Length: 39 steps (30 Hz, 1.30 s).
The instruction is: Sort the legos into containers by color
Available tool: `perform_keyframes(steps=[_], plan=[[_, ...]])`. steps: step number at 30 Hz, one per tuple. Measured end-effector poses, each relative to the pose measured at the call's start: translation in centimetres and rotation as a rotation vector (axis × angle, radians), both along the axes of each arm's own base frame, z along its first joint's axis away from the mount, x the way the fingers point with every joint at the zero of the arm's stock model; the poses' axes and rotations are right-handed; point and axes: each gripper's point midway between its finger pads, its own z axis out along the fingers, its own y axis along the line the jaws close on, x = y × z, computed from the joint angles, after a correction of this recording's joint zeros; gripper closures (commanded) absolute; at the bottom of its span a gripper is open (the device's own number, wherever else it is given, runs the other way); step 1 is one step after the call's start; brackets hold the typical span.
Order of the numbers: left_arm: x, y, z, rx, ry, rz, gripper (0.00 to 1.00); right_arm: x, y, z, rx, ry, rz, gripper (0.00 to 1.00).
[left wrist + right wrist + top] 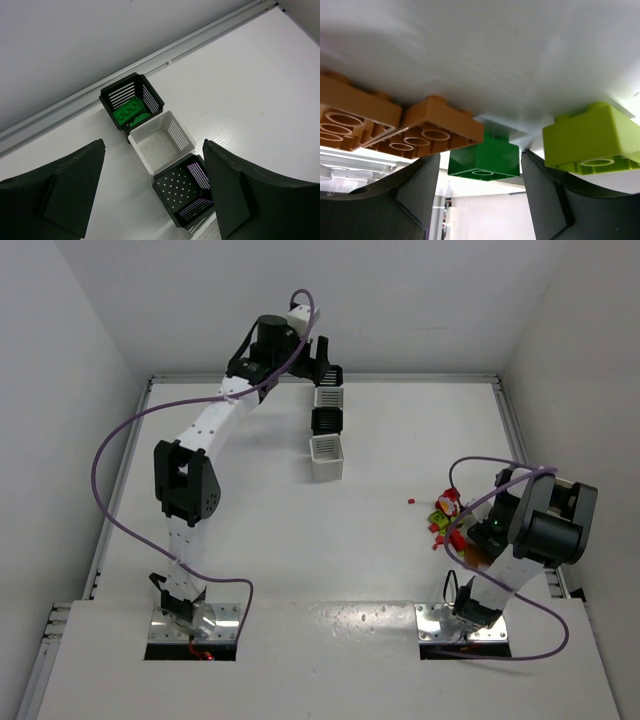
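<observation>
Legos [447,515]: a green brick [483,156] sits between right pincer's [479,170] parted jaws; left pincer [154,145] parted.

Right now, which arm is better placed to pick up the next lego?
Right. The right gripper sits open, lined up on a green brick in the pile; the left gripper hangs open over the containers, far from it.

Top view: left end effector [322,365] is partly covering the farthest black slatted bin [131,100]. The right arm [535,525] is hiding part of the small plastic brick pile [447,515], and its pieces are too tiny to count.

Left wrist: the bottom edge is cropping the nearest white slatted bin [210,231].

Right wrist: orange studded brick [350,117] and lime-green brick [592,135] are running off the frame sides.
</observation>
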Motion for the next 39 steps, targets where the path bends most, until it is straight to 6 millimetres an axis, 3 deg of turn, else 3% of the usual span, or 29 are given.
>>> perform_keyframes(steps=[10, 18, 24, 26, 30, 33, 35, 39], plan=[[-0.1, 0.1, -1.2, 0.019, 0.016, -0.001, 0.15, 2.1, 0.6, 0.0, -0.023, 0.026, 0.044, 0.42], [0.0, 0.8, -2.4, 0.029, 0.041, 0.009, 0.15, 2.8, 0.6, 0.0, -0.029, 0.009, 0.057, 0.66], [-0.1, 1.6, -4.0, 0.038, 0.067, 0.022, 0.15, 3.7, 1.8, 0.2, 0.039, -0.016, 0.047, 0.77], [-0.1, 2.0, -4.5, 0.034, 0.078, 0.031, 0.15, 5.2, 3.0, 0.3, 0.104, -0.064, 0.038, 0.78], [0.2, 3.5, -4.8, -0.024, 0.115, 0.072, 0.15, 11.3, 6.4, 1.7, 0.252, -0.229, 0.049, 0.81], [0.6, 5.5, -4.8, -0.095, 0.137, 0.114, 0.15, 16.4, 8.9, 4.6, 0.361, -0.351, 0.045, 0.82], [0.2, 6.8, -5.0, -0.139, 0.155, 0.139, 0.15, 20.3, 11.1, 7.7, 0.459, -0.452, 0.044, 0.83], [-1.9, 8.3, -5.5, -0.201, 0.186, 0.154, 0.15, 24.9, 15.8, 13.1, 0.672, -0.601, -0.010, 0.86]])
